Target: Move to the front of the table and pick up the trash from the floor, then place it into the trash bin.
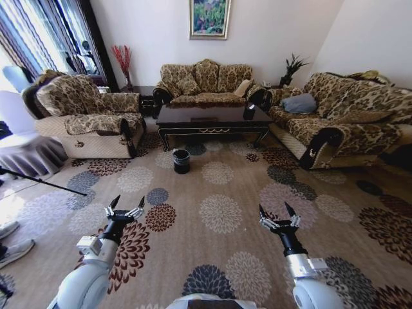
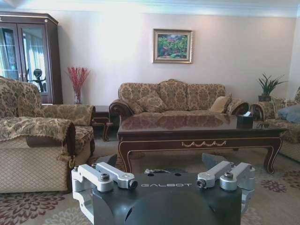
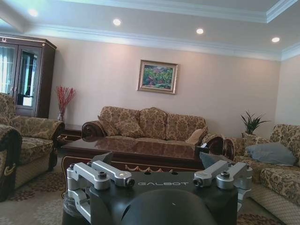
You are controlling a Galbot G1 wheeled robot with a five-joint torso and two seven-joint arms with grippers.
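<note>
The table [image 1: 212,118] stands ahead across the flowered carpet, long, low and dark, with gold trim on its front edge. The trash bin [image 1: 181,161], a small black bucket, sits on the floor just before the table's left front corner. The trash is out of view. My left gripper [image 1: 127,205] and right gripper [image 1: 275,211] hover open and empty over the carpet, well short of the bin. The left wrist view looks straight at the table [image 2: 197,136] over the open fingers [image 2: 110,174]. The right wrist view shows the table [image 3: 136,149] too.
A patterned armchair [image 1: 90,116] flanks the table on the left, a sofa [image 1: 206,82] stands behind it and another sofa [image 1: 335,125] on the right. A black tissue box [image 1: 249,112] sits on the table. A thin dark rod [image 1: 38,180] and shoes [image 1: 9,243] lie at the left edge.
</note>
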